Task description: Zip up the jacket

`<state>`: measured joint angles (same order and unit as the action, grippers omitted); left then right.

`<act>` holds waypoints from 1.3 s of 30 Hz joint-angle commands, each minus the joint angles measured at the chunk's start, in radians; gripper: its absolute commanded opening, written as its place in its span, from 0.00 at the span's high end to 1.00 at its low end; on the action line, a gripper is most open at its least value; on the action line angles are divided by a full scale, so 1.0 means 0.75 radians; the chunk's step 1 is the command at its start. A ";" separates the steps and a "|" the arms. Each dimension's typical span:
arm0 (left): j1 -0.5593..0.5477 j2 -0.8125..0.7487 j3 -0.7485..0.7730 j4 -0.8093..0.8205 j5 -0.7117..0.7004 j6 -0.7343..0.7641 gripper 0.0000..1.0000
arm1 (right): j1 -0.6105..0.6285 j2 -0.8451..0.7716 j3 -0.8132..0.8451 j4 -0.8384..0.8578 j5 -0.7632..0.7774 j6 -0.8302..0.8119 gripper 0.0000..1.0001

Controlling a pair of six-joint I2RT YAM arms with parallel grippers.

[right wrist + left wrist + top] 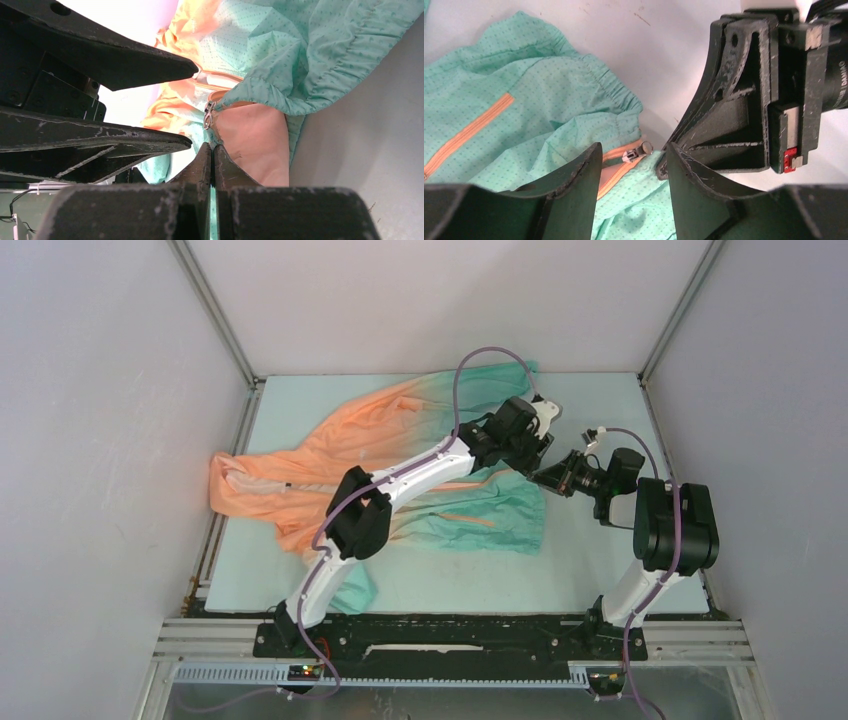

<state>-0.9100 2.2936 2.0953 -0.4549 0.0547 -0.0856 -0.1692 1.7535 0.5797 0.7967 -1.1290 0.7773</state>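
Observation:
The jacket (340, 450) lies spread on the table, peach-orange at the left and teal at the right. Its teal hem shows in the left wrist view (539, 75) with an orange pocket strip (469, 132). The silver zipper slider (636, 151) sits at the bottom of the orange zipper tape, and it also shows in the right wrist view (207, 115). My left gripper (632, 148) is open, its jaws on either side of the slider and just above it. My right gripper (213, 147) is shut on the jacket's hem edge right beside the slider, tip to tip with the left gripper (540, 445).
The pale table (590, 560) is boxed in by white walls at the left, back and right. My right gripper's body (744, 100) fills the right of the left wrist view. My left gripper's fingers (100, 65) fill the left of the right wrist view.

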 commanded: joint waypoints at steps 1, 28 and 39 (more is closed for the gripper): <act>-0.014 0.033 0.150 -0.017 -0.011 0.026 0.46 | 0.009 -0.034 0.036 0.030 -0.021 -0.018 1.00; -0.015 0.003 0.121 -0.029 -0.053 0.053 0.57 | 0.009 -0.032 0.040 0.059 -0.031 0.005 1.00; -0.006 -0.050 0.029 0.021 -0.069 0.047 0.60 | 0.017 -0.034 0.050 0.038 -0.029 -0.008 1.00</act>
<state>-0.9188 2.3398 2.1521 -0.4839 0.0277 -0.0689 -0.1642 1.7535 0.5858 0.8017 -1.1328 0.7780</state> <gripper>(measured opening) 0.402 0.013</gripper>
